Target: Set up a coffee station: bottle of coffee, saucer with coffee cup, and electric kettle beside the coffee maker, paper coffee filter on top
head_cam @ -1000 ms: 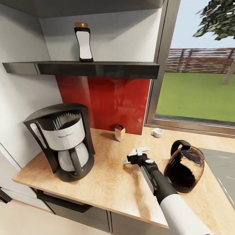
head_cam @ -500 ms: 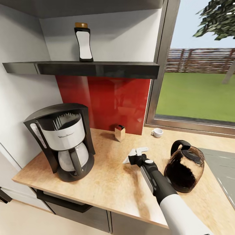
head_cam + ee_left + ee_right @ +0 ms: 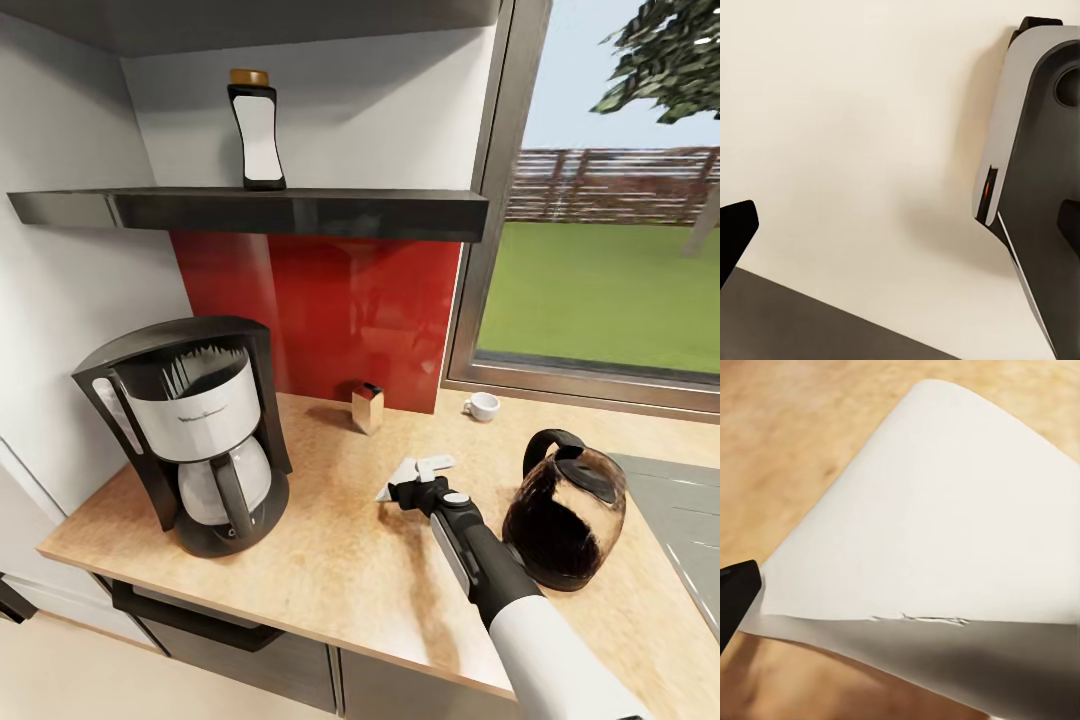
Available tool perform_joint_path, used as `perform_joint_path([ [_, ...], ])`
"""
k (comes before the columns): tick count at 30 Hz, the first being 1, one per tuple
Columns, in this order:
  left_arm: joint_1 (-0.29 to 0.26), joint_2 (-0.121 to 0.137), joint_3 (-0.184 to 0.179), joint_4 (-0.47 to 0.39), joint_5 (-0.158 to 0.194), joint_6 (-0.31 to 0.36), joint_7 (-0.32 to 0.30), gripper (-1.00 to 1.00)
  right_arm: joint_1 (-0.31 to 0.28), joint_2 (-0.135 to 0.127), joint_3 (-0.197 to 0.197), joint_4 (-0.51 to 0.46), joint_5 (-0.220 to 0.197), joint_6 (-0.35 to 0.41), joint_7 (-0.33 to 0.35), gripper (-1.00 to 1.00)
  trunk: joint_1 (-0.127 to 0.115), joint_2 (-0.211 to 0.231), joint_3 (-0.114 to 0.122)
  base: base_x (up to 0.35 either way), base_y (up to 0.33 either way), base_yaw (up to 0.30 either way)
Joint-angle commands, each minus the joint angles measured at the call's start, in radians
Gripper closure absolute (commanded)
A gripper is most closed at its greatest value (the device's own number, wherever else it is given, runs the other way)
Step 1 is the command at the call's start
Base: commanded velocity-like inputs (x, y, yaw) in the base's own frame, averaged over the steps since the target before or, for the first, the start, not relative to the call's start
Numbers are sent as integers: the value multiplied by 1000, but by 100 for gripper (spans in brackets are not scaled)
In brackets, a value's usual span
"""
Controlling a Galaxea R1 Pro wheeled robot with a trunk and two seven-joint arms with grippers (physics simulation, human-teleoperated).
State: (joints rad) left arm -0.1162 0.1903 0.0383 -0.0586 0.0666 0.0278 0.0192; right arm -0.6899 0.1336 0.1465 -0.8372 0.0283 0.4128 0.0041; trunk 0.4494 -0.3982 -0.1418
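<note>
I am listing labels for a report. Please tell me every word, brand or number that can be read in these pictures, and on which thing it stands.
Coffee maker: one line of script on its white filter basket, probably a brand, too small and blurred to read.
Coffee bottle on the shelf: its white label looks blank.
Small box by the red backsplash: no readable text.
Kettle, cup, paper filter: no text.
</note>
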Motion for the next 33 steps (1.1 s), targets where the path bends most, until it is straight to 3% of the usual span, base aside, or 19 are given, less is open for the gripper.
perform_joint_path([
  [1,0,0,3,-1,7,3,1,-100,0,0,1,-1,2,6,1,100,1,-2,-2,0,0,0],
  [6,0,0,3,-1,7,3,1,-100,0,0,1,-3,1,6,0,100,1,-2,-2,0,0,0],
  [10,0,1,3,-1,7,3,1,-100,0,6,-1,-129,0,12,-4,100,1,-2,-2,0,0,0],
  [14,0,1,3,-1,7,2,1,-100,0,7,0,-191,-1,30,-6,100,1,-2,-2,0,0,0],
  [22,0,1,2,-3,6,0,1,-100,-2,16,2,-407,-1,189,-9,100,1,-2,-2,0,0,0],
  [26,-1,1,2,-3,5,0,1,-100,-2,16,3,-582,-1,291,-10,100,1,-2,-2,0,0,0],
  [33,-2,0,-6,-4,3,-3,1,-100,-2,41,5,-644,-1,334,-10,100,1,-2,-2,-5,0,0],
])
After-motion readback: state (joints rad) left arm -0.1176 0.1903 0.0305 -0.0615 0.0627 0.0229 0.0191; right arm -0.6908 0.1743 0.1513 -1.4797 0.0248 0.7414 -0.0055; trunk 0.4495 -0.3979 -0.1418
